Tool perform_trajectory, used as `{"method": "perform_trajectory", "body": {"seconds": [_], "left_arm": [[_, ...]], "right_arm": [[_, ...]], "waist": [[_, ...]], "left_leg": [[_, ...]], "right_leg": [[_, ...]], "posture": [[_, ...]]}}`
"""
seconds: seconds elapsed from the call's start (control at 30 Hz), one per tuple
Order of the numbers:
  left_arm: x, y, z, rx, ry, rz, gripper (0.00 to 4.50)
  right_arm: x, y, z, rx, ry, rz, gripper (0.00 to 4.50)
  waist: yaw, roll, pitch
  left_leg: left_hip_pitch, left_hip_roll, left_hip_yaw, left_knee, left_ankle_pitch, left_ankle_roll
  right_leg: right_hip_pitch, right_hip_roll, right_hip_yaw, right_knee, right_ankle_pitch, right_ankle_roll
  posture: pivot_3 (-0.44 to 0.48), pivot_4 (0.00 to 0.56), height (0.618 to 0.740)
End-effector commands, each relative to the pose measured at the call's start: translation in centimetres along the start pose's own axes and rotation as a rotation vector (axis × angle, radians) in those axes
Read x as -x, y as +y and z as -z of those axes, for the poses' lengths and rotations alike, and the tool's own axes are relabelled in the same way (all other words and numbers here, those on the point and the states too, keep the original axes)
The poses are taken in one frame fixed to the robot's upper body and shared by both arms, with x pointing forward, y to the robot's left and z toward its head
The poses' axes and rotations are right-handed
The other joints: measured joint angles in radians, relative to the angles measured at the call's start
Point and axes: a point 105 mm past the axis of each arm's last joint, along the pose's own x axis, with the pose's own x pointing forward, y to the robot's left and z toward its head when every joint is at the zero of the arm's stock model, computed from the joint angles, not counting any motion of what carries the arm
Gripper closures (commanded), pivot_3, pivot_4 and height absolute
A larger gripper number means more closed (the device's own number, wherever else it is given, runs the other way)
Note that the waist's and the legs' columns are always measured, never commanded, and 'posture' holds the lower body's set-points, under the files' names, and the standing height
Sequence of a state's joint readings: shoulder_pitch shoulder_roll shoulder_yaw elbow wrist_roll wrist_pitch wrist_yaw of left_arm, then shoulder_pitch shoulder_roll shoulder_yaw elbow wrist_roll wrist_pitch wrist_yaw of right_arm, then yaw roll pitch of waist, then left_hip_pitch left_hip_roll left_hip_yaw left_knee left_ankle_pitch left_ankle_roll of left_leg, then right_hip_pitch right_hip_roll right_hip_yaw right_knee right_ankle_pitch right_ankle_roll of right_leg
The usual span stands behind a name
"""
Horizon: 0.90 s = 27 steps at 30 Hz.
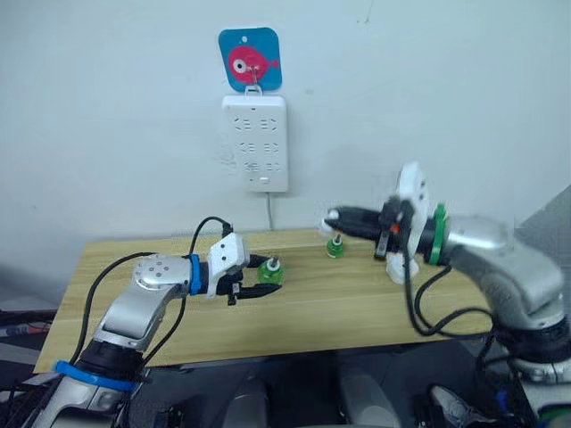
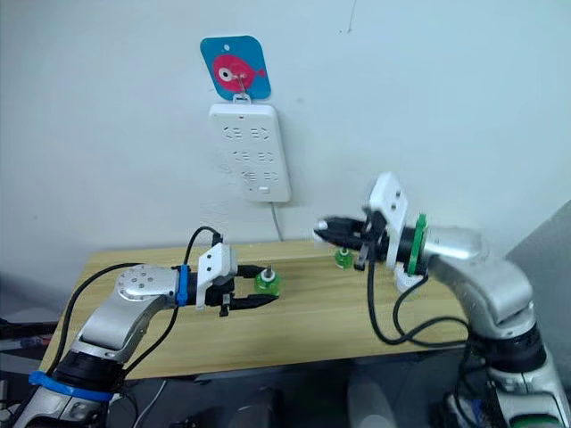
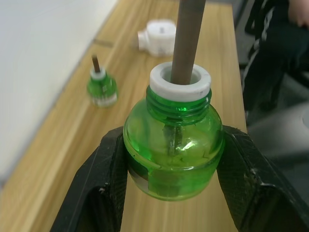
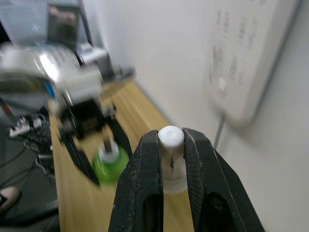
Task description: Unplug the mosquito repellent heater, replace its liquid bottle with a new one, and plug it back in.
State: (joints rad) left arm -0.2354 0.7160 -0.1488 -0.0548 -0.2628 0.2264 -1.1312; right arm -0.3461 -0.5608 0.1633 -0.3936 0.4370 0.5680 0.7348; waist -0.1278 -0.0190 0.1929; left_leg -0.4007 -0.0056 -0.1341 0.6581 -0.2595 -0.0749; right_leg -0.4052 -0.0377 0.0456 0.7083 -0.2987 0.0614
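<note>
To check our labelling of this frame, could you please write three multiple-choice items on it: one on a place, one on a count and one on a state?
1. Where is the white heater?
A. Plugged into the wall strip
B. Lying on the table
C. In the left gripper

2. How many green bottles are there?
A. Two
B. One
C. Three

3. What is the right gripper doing?
A. Hanging open and empty
B. Clamping a green bottle
C. Clamping a white cap

Key:
1 B: the heater lies on the table by the right arm.
2 A: the held bottle sits in the left gripper, and the second bottle stands near the wall.
3 C: the right gripper is shut on the cap.
</note>
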Motion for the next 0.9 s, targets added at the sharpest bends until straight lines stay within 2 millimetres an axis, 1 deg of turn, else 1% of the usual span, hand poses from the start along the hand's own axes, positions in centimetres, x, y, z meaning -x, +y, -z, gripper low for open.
{"method": "perform_trajectory", "body": {"seconds": [0.03,0.07,0.17,0.3,0.37,0.47,0.63,0.7,0.73,0.8,0.83,0.9], "left_arm": [[1.2,0.1,-0.4,-0.035,0.003,-0.027,2.25],[1.3,0.1,-0.4,-0.034,0.004,-0.032,2.25],[1.8,-0.1,-0.5,-0.028,0.004,-0.052,2.25],[2.3,-0.6,-0.6,-0.017,0.002,-0.068,2.25],[2.5,-1.0,-0.5,-0.006,0.003,-0.070,2.25],[2.6,-1.5,-0.7,-0.003,0.005,-0.068,2.25],[2.5,-1.4,-1.1,-0.002,0.002,-0.076,2.25],[2.4,-1.4,-1.1,-0.003,0.002,-0.074,2.25],[2.3,-1.4,-1.1,-0.003,0.000,-0.073,2.25],[2.1,-1.3,-1.3,-0.003,-0.008,-0.073,2.25],[2.0,-1.1,-1.4,-0.003,-0.014,-0.074,2.25],[1.9,-1.0,-1.5,-0.004,-0.020,-0.075,2.25]], "right_arm": [[-0.8,-0.9,3.7,0.087,0.045,0.101,4.22],[-1.0,-1.1,5.0,0.087,0.067,0.117,4.22],[-1.3,-2.3,8.6,0.076,0.108,0.210,4.22],[-1.7,-4.0,12.1,0.021,0.136,0.347,4.22],[-1.9,-4.4,13.9,-0.021,0.160,0.400,4.22],[-2.1,-4.9,15.5,-0.070,0.180,0.448,4.22],[-1.8,-5.2,17.0,-0.102,0.210,0.463,4.22],[-1.6,-5.3,17.2,-0.120,0.203,0.478,3.48],[-1.5,-5.4,17.0,-0.129,0.188,0.478,3.20],[-1.2,-5.6,16.3,-0.141,0.150,0.488,2.47],[-0.9,-5.6,15.9,-0.135,0.136,0.486,2.27],[-0.4,-5.4,15.3,-0.126,0.118,0.472,1.45]], "waist": [[0.003,0.000,0.000],[0.005,0.000,0.000],[0.018,0.000,0.000],[0.031,0.000,0.000],[0.040,0.001,0.000],[0.048,0.001,0.001],[0.064,0.001,0.001],[0.068,0.001,0.001],[0.070,0.001,0.001],[0.071,0.001,0.001],[0.071,0.001,0.001],[0.071,0.001,0.001]], "left_leg": [[0.000,0.000,0.001,0.000,0.000,0.000],[0.000,0.000,0.001,0.000,0.000,0.000],[0.001,0.000,0.001,0.001,0.000,0.000],[0.002,0.000,0.001,0.000,0.000,0.000],[0.002,0.000,0.001,0.000,0.000,0.000],[0.002,0.001,0.001,0.000,0.000,0.000],[0.003,0.000,0.001,0.000,0.000,0.000],[0.003,0.001,0.001,0.000,0.000,0.000],[0.003,0.001,0.000,0.000,0.000,0.000],[0.003,0.001,0.000,0.000,0.000,0.000],[0.003,0.001,0.000,0.000,0.000,0.000],[0.003,0.001,0.000,0.000,0.000,0.000]], "right_leg": [[0.000,0.000,0.001,0.000,0.000,0.000],[0.000,0.000,0.001,0.001,0.000,0.000],[0.000,0.001,0.001,0.002,0.000,0.000],[0.000,0.001,0.001,0.002,0.000,0.000],[0.000,0.001,0.001,0.003,0.000,-0.001],[0.000,0.001,0.001,0.003,-0.001,-0.001],[0.001,0.001,0.001,0.003,-0.001,-0.002],[0.001,0.001,0.001,0.003,-0.001,-0.002],[0.001,0.002,0.001,0.003,-0.001,-0.002],[0.001,0.002,0.001,0.003,-0.001,-0.002],[0.001,0.002,0.001,0.003,-0.001,-0.002],[0.001,0.001,0.001,0.003,-0.001,-0.002]], "posture": [[-0.057,0.147,0.734],[-0.050,0.149,0.734],[-0.020,0.154,0.734],[0.006,0.159,0.734],[0.026,0.167,0.734],[0.039,0.169,0.734],[0.040,0.166,0.734],[0.032,0.162,0.734],[0.031,0.162,0.734],[0.021,0.158,0.734],[0.016,0.157,0.734],[0.007,0.154,0.734]]}}
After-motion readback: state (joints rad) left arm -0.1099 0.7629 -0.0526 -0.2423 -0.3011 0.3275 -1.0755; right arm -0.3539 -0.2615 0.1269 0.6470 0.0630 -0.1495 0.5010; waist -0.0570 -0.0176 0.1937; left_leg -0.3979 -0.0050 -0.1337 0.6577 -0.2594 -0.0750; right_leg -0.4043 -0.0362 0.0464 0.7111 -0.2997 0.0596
